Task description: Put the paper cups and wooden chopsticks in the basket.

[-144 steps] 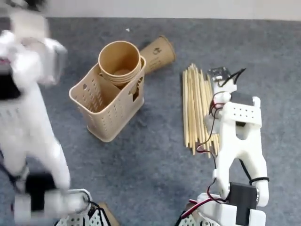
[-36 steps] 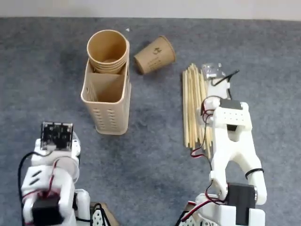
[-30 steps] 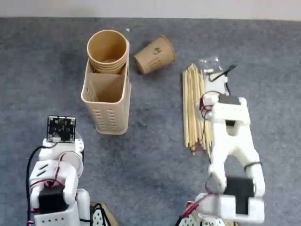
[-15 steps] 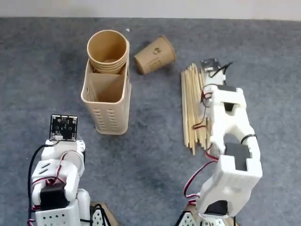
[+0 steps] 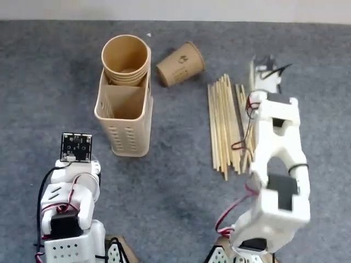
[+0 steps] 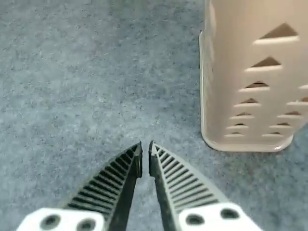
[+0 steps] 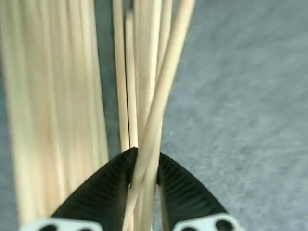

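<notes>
The beige basket (image 5: 123, 118) stands on the grey carpet with stacked paper cups (image 5: 126, 57) in its far compartment. Another paper cup (image 5: 181, 64) lies on its side just right of them. A bundle of wooden chopsticks (image 5: 222, 126) lies to the right. My right arm (image 5: 274, 126) hangs over the bundle's right edge. The right gripper (image 7: 144, 166) is shut on a few chopsticks (image 7: 159, 96), beside the rest of the bundle (image 7: 57, 96). My left gripper (image 6: 145, 156) is shut on nothing, low over the carpet near the basket's (image 6: 250, 72) near end.
My left arm (image 5: 71, 186) is folded at the front left, short of the basket. Bare carpet (image 5: 175, 181) lies between the basket and the chopsticks. The pale back edge (image 5: 175, 10) of the surface runs behind the cups.
The right arm has shifted farther back, drawing a few chopsticks away from the bundle, which has fanned out. The left arm has folded back to the front left and stays there.
</notes>
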Controlling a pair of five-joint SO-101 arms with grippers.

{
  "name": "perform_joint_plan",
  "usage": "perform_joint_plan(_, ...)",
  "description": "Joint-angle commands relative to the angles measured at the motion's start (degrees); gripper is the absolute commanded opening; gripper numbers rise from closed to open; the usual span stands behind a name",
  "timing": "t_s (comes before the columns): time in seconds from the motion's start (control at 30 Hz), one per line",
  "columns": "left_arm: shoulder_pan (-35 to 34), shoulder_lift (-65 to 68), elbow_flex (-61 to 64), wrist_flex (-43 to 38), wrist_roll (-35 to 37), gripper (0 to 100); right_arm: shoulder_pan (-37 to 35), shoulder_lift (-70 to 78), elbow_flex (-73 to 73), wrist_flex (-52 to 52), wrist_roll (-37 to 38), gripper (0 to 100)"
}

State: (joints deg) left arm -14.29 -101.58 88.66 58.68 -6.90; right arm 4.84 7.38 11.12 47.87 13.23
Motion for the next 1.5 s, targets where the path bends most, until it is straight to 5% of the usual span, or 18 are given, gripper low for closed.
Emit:
perform_joint_plan(0.0,-0.40,-0.13,-0.04,-1.67,0.53,6,-1.36,-14.81,-2.77,-0.48,-4.40,0.5)
perform_joint_plan(0.27,-0.40,-0.13,0.13,-1.85,0.53,6,-12.44,-31.34,-7.34,-2.68,-5.54,0.5)
perform_joint_plan(0.87,-0.40,-0.13,0.22,-1.85,0.44,6,-34.07,-27.12,-31.25,-4.00,-18.20,0.4)
perform_joint_plan(1.47,-0.48,-0.13,0.22,-1.93,0.44,6,-46.20,-26.24,6.20,-34.77,-20.57,0.4)
